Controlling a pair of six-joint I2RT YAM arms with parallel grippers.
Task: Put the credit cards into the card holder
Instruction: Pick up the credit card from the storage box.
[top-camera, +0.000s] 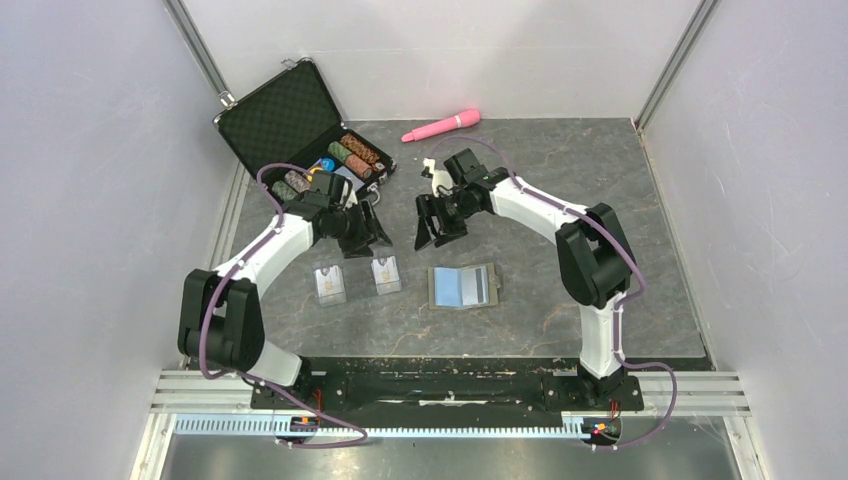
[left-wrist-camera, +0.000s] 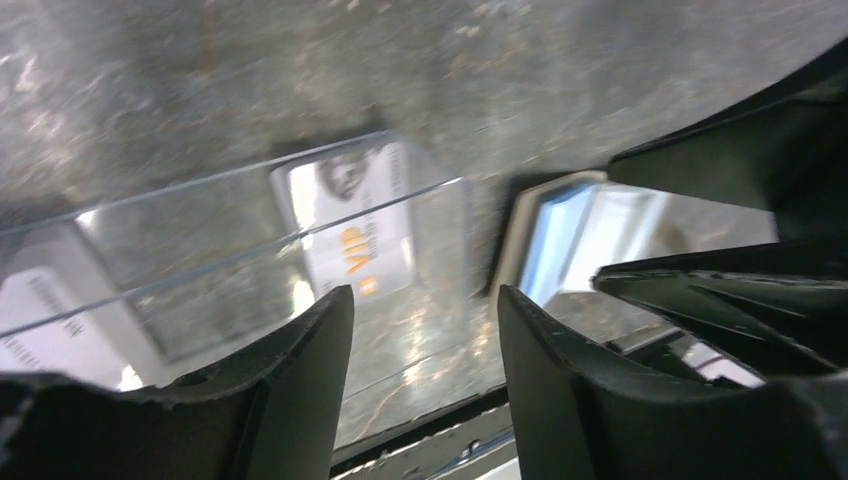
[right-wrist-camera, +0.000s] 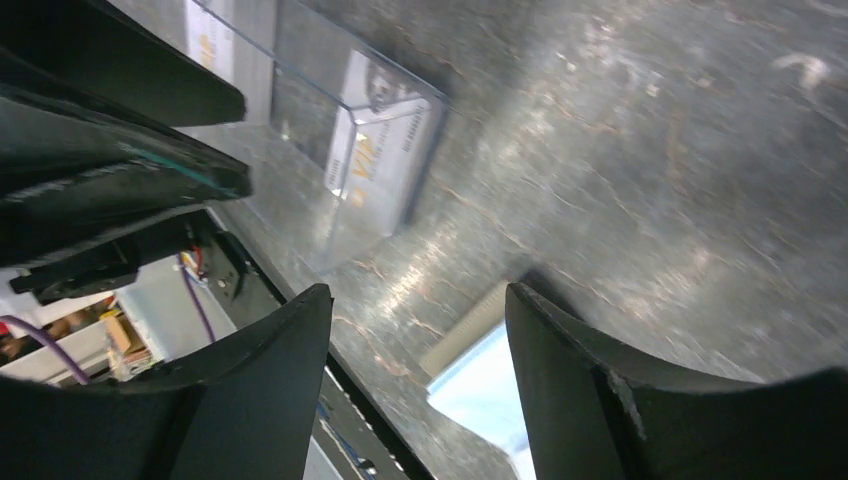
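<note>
A dark grey, marbled worktop (top-camera: 600, 200) is enclosed on three sides by pale walls (top-camera: 90, 150) with metal framing at the corners; at the back left an open black case (top-camera: 285, 115) holding poker chips (top-camera: 355, 155) is seen, and a pink rod-shaped object (top-camera: 442, 125) lies near the back wall.

Both arms are bent inward over the middle of the worktop; the left hand (top-camera: 372, 238) and the right hand (top-camera: 430, 235) are held close together, tips lowered toward the surface but not touching each other. In each wrist view the fingers are spread apart, bare worktop is seen between them, and nothing is gripped or touched.

The card holder (top-camera: 463, 287) lies opened flat, near the front and right of centre; its khaki edge frames a light-blue slotted lining, and a whitish card with a dark stripe is seen in its right side.

The other credit cards (top-camera: 329, 284) are laid side by side just left of the holder, apart from it; two are seen, pale, each with a small orange mark, and each appears to be enclosed in clear plastic; "VIP" is read on one in the left wrist view.
</note>
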